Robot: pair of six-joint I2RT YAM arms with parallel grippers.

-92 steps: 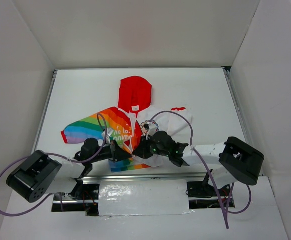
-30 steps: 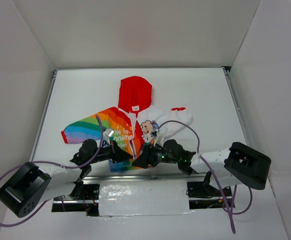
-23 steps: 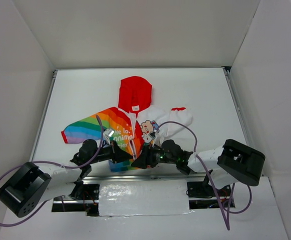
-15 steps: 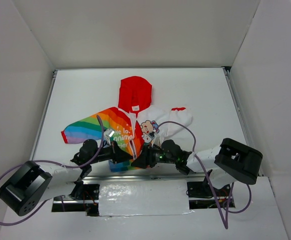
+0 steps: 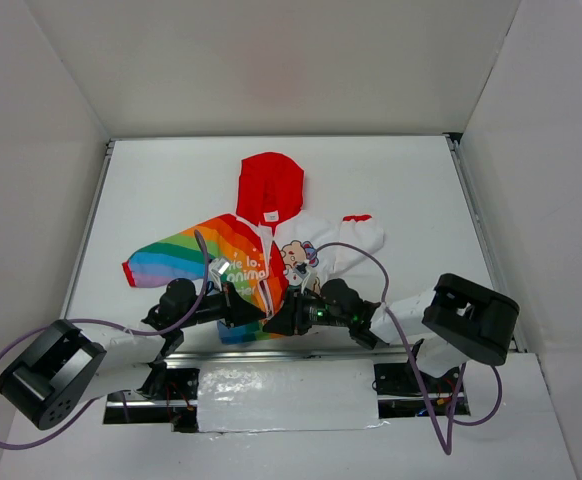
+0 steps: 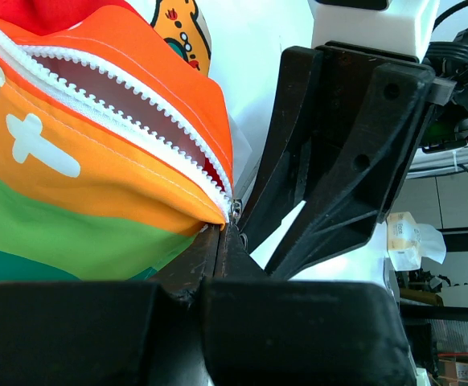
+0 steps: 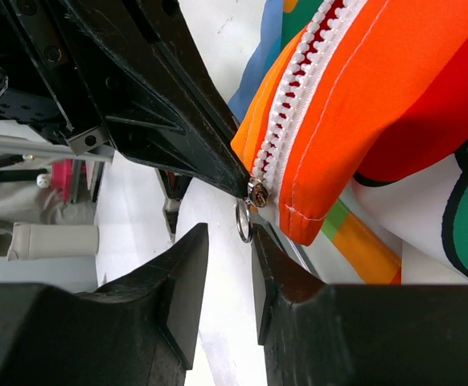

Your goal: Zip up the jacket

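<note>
The jacket (image 5: 233,262) lies flat on the table, red hood (image 5: 269,185) at the far end, rainbow half on the left, white cartoon half (image 5: 316,245) on the right. Its white zipper (image 6: 113,100) gapes open above the bottom end. My left gripper (image 6: 222,232) is shut on the jacket's orange hem right at the zipper's base. The right gripper (image 7: 228,229) faces it from the other side, jaws still apart. The slider (image 7: 256,193) sits at the zipper's bottom, and its metal ring pull (image 7: 243,221) hangs between the right fingertips, resting against one finger (image 7: 278,269).
Both grippers meet at the jacket's near hem (image 5: 269,315), close to the table's front edge and its metal rail (image 5: 291,355). Purple cables (image 5: 203,262) loop over the jacket. White walls enclose the table on three sides.
The right gripper's jaws have opened around the zipper's ring pull, and its arm has edged slightly left. The left gripper holds the hem as before.
</note>
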